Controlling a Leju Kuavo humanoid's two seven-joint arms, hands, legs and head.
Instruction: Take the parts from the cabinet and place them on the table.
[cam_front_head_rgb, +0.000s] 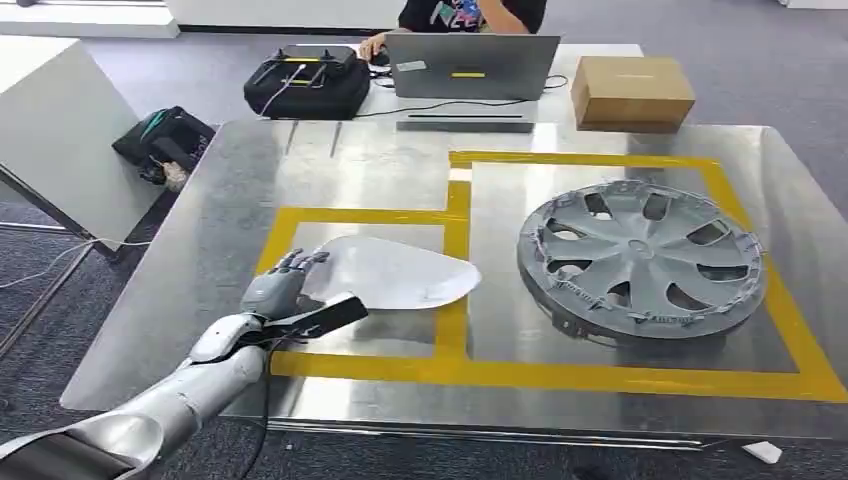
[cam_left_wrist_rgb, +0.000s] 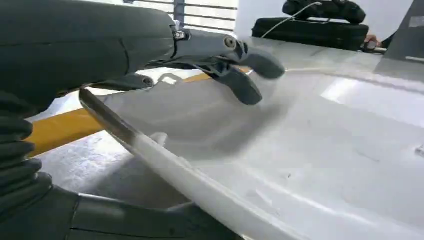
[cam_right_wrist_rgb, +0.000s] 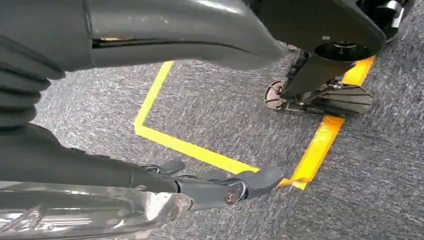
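While a person sits behind a grey laptop (cam_front_head_rgb: 470, 65) at the far side, a broad counter (cam_front_head_rgb: 200, 250) of brushed, reflective sheet metal spans the head view, marked with wide yellow tape (cam_front_head_rgb: 455, 215) that frames two rectangular bays. Inside the right-hand bay lies a round grey plastic wheel cover (cam_front_head_rgb: 640, 262), matte, with curved spokes, oval cut-outs and a wire clip ring around its rim. Inside the left-hand bay lies a thin, pale grey panel (cam_front_head_rgb: 395, 272), smooth and slightly dished, shaped like a rounded teardrop; it rests on the counter with its tip over the tape strip between the bays. At the panel's near-left edge, the left robot hand (cam_front_head_rgb: 283, 288) grasps it: the left wrist view shows dark fingers (cam_left_wrist_rgb: 240, 82) curled over the top face and the thick grey thumb under the rim. A silver arm leads back from it. The right robot hand (cam_right_wrist_rgb: 220, 187) hangs over grey carpet (cam_right_wrist_rgb: 390, 190) crossed by yellow floor tape; its fingers are extended and hold nothing. Beyond the counter sit a black zipped case (cam_front_head_rgb: 305, 85) and a plain brown cardboard box (cam_front_head_rgb: 630, 92). A yellow sticker on the laptop lid is too small to read.
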